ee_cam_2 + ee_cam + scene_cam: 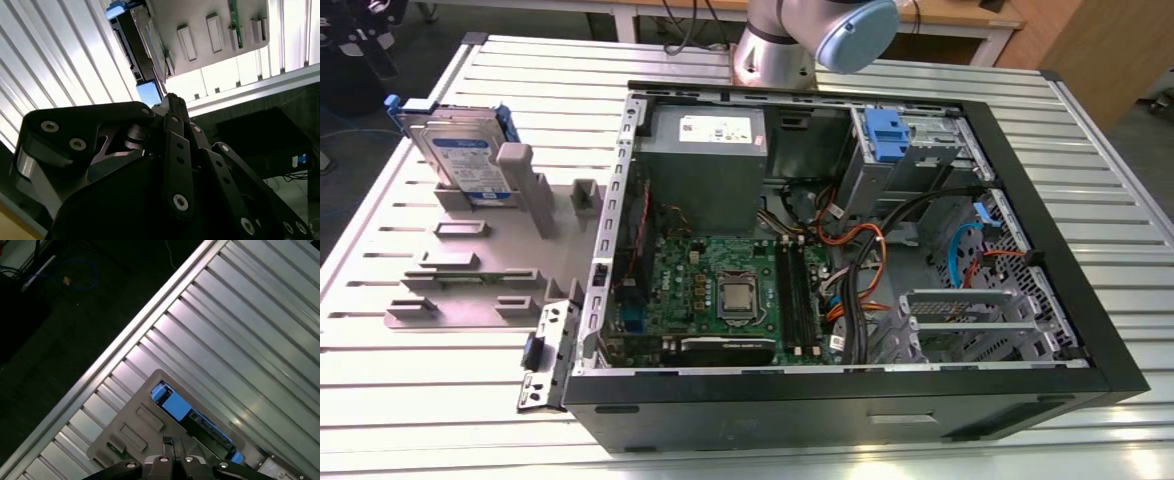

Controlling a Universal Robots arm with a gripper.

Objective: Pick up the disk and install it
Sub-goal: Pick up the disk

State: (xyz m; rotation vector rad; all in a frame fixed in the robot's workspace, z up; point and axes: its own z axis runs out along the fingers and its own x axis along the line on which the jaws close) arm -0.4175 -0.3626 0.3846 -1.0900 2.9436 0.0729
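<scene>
Disk (pixel 464 152): stands on edge in grey holder (pixel 518 188), far on the table (pixel 427 400) at the exterior view's left, beside open computer case (pixel 827 405) | Jaws: look closed, empty, clear of disk | Handling: likely stiff, dense, smooth-faced, shock-sensitive; grip across blue side rails (pixel 508 120).

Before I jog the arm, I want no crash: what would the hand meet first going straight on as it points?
Likely the grey holder, close beside the disk standing in it: in both wrist views the hand aims there. Depth is unclear, so it could catch the disk's blue rail first.
</scene>
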